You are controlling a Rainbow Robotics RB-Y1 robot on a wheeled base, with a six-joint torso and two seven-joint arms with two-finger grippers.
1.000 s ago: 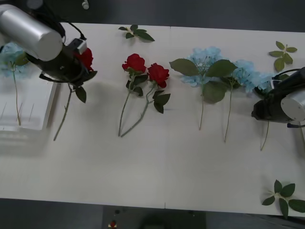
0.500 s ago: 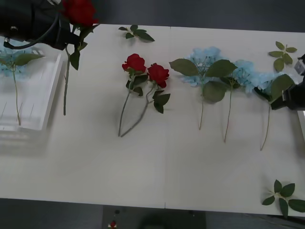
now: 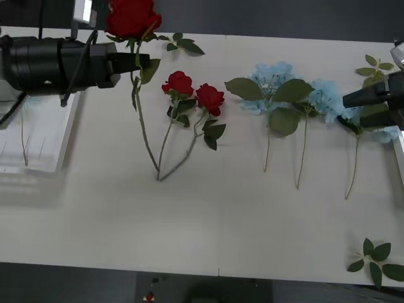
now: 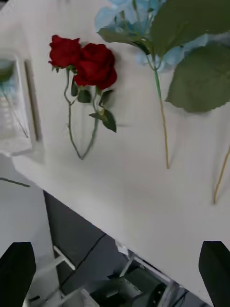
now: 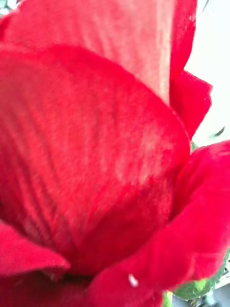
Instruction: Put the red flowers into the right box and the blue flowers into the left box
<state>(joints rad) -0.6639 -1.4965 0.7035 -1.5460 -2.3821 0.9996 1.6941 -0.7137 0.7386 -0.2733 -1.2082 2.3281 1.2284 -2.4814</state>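
Change since half a second ago: my left end effector [image 3: 129, 61] has carried its deep-red artificial rose [image 3: 131, 17] rightward from the table's left end toward the centre; my right end effector [image 3: 363, 108] has slid a little inward at the table's right edge.

Item 1, held rose. My left end effector is closed on the stem just below the bloom, so the long thin stem hangs down over the table, its tip close to the stems of the resting roses. In the left wrist view the bloom [image 5: 100, 153] sits right against the lens. Held high, by my judgement, to clear everything on the way to the right box.

Item 2, two more red roses [image 3: 194, 93], lying side by side mid-table, stems crossing at the bottom.

Item 3, pale sky-blue hydrangea-like clusters with broad green leaves [image 3: 284, 95], laid in a row right of centre, stems pointing toward me. They lie across the rose's path rightward.

Item 4, shallow white translucent plastic tray [image 3: 44, 136], left end of table, one thin stem visible inside.

Item 5, right box [image 3: 399, 158]: a thin pale rim at the right edge.

Item 6, my right end effector: fingers wide apart, holding nothing, poised above the rightmost blue cluster.

Item 7, loose green leaf sprigs [image 3: 182, 43], scattered; not for sorting.
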